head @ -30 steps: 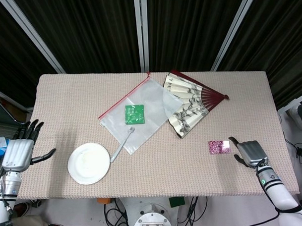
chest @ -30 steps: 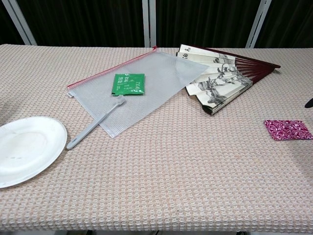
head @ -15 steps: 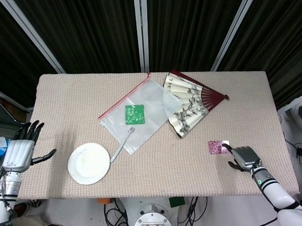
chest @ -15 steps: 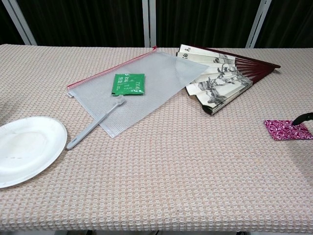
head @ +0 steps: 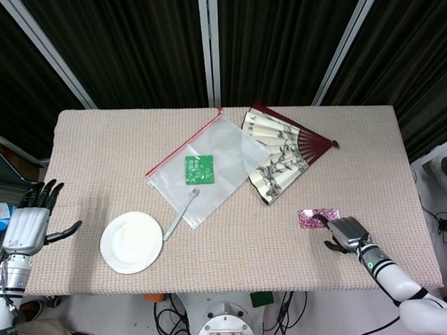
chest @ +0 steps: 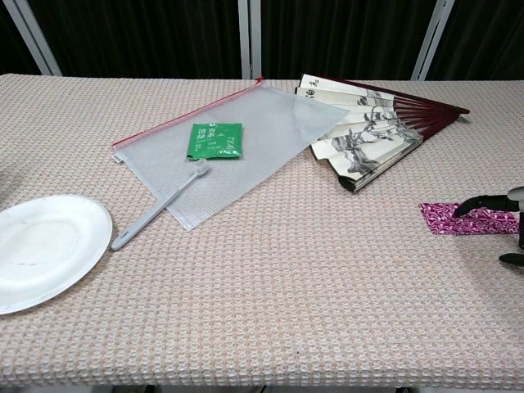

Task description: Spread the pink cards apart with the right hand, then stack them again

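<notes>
The pink patterned cards (head: pixel 315 217) (chest: pixel 458 219) lie on the table's right side, drawn out into a long overlapping strip. My right hand (head: pixel 345 233) (chest: pixel 499 209) rests beside them, with one fingertip pressing on the strip left of its middle. Nothing is gripped in it. My left hand (head: pixel 31 222) hangs off the table's left edge with fingers apart and holds nothing; the chest view does not show it.
A painted folding fan (head: pixel 280 152) lies behind the cards. A clear zip pouch (head: pixel 201 168) has a green packet (head: pixel 199 169) on top, with a grey toothbrush (head: pixel 179 214) on its corner. A white plate (head: pixel 131 241) sits front left. The table (head: pixel 234 263) has a woven beige cover.
My right hand moved left onto the cards and dragged a finger across them. The square pile has slid left and spread into a longer strip. The left hand stayed put.
</notes>
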Motion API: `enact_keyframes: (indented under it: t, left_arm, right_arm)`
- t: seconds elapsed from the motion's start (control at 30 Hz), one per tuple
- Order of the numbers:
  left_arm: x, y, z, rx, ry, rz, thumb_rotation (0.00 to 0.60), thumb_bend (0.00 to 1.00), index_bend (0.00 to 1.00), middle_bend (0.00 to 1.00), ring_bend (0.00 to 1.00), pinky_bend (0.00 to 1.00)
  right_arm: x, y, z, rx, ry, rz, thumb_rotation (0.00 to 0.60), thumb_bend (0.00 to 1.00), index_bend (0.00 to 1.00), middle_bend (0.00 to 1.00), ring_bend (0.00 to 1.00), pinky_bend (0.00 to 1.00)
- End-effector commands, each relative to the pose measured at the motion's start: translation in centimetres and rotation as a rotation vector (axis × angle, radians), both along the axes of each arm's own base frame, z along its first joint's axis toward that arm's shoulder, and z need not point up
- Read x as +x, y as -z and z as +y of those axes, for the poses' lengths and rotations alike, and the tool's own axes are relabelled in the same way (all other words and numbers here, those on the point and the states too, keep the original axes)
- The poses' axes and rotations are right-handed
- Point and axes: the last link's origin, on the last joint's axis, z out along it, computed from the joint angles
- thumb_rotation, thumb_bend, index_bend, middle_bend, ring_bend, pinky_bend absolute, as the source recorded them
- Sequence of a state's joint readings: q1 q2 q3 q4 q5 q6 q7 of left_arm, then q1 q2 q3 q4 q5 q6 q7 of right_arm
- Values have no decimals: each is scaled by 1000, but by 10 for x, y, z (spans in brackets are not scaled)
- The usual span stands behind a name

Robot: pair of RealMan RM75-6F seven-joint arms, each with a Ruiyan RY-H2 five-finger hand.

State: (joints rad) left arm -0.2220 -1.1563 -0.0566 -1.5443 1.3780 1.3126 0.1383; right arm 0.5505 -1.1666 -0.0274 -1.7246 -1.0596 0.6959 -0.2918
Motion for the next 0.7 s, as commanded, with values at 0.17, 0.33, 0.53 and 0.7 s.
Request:
enact_keyframes:
  t: [0.17, 0.33, 0.53, 0.7]
  left_arm:
    - [-2, -1, -1, 2, -7, -2, 0, 49, 0, 0, 0, 150]
    - [-5, -2, -2, 3, -17, -5, 0, 50, 0, 0, 0, 150]
    - [-7, -5, -3, 8, -22, -5, 0, 50, 0, 0, 0, 150]
    - [-9, -6, -2, 6, -30, -11, 0, 49, 0, 0, 0, 150]
  right_arm:
    - [18, 12, -3, 22, -37, -28, 600, 1000, 138, 1000, 966, 871]
    - [31, 21, -5, 39, -61, -42, 600, 1000, 138, 1000, 966, 871]
    - [46, 28, -6, 58, -85, -60, 600, 1000, 138, 1000, 966, 871]
    - [57, 35, -7, 77, -97, -74, 600, 1000, 138, 1000, 966, 871]
